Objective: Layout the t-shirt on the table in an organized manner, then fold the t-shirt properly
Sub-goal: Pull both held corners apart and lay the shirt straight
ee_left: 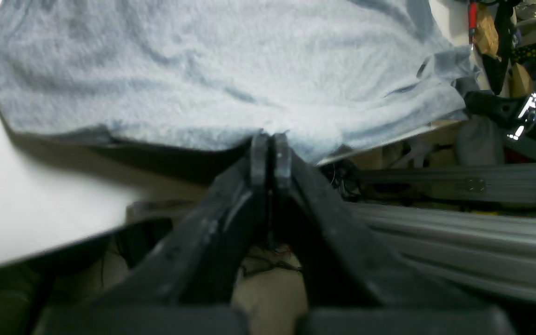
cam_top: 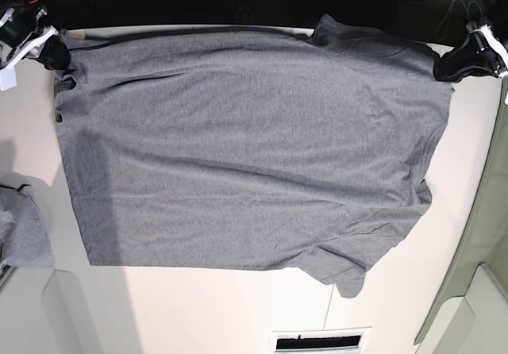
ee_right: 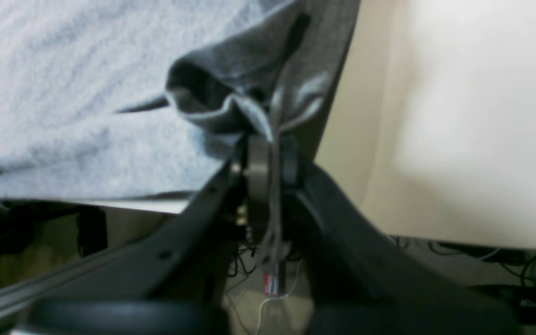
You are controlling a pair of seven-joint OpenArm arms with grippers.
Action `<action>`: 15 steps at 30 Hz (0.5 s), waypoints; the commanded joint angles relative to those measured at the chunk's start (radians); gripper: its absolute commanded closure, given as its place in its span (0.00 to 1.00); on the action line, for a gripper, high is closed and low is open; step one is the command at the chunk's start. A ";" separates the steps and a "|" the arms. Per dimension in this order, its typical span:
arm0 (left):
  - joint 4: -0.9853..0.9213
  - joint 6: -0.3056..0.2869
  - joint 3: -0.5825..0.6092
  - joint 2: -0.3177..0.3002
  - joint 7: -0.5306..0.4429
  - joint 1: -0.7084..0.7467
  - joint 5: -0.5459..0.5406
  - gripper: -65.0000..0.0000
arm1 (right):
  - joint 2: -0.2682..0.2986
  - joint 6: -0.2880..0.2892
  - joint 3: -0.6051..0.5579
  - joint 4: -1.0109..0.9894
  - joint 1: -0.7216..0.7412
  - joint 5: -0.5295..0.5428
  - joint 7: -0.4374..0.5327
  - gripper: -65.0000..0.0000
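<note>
in the base view the t-shirt (cam_top: 246,144) is spread out over most of the table (cam_top: 198,306), its far edge held up off it, with one sleeve pointing to the near right. a small bunch of grey cloth (cam_top: 24,231) sits at the left edge. at the far right corner the left gripper (ee_left: 270,137) is clenched on the shirt edge. at the far left corner the right gripper (ee_right: 268,144) is also clenched, pinching a bunched fold of the shirt.
</note>
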 commanded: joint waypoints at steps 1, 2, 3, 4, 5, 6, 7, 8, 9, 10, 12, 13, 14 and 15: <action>0.015 -0.009 -0.008 -0.020 -0.026 -0.027 -0.014 1.00 | 0.017 0.005 0.011 0.017 0.014 0.012 0.030 1.00; 0.015 -0.009 -0.007 -0.021 -0.026 -0.055 0.006 1.00 | 0.017 0.005 0.011 0.017 0.029 0.004 0.029 1.00; 0.015 -0.009 -0.005 -0.021 -0.034 -0.083 0.031 1.00 | 0.017 0.005 0.011 0.016 0.044 -0.007 0.029 1.00; 0.015 -0.009 0.001 -0.021 -0.052 -0.107 0.061 1.00 | 0.017 0.005 0.011 0.014 0.059 -0.021 0.030 1.00; 0.014 -0.009 0.009 -0.024 -0.077 -0.129 0.094 1.00 | 0.017 0.005 0.011 0.012 0.075 -0.036 0.032 1.00; 0.014 -0.009 0.024 -0.031 -0.100 -0.147 0.124 1.00 | 0.017 0.005 0.011 0.009 0.090 -0.045 0.037 1.00; 0.013 -0.009 0.045 -0.035 -0.116 -0.167 0.153 1.00 | 0.017 0.005 0.011 0.004 0.106 -0.050 0.045 1.00; 0.013 -0.009 0.072 -0.040 -0.127 -0.188 0.185 1.00 | 0.017 0.004 0.011 -0.006 0.122 -0.053 0.051 1.00; 0.010 -0.009 0.105 -0.044 -0.138 -0.211 0.215 1.00 | 0.017 0.004 0.010 -0.021 0.144 -0.055 0.051 1.00; 0.003 -0.009 0.141 -0.048 -0.153 -0.234 0.245 1.00 | 0.017 0.004 0.007 -0.039 0.166 -0.058 0.051 1.00; -0.020 -0.009 0.211 -0.048 -0.208 -0.289 0.321 1.00 | 0.017 0.004 -0.002 -0.082 0.214 -0.061 0.052 1.00; -0.039 -0.009 0.245 -0.048 -0.237 -0.320 0.360 1.00 | 0.017 0.004 -0.006 -0.108 0.239 -0.061 0.053 1.00; -0.060 -0.009 0.276 -0.048 -0.263 -0.349 0.397 1.00 | 0.017 0.004 -0.011 -0.136 0.263 -0.061 0.056 1.00; -0.083 -0.009 0.306 -0.048 -0.281 -0.377 0.429 1.00 | 0.016 0.003 -0.011 -0.164 0.286 -0.060 0.057 1.00</action>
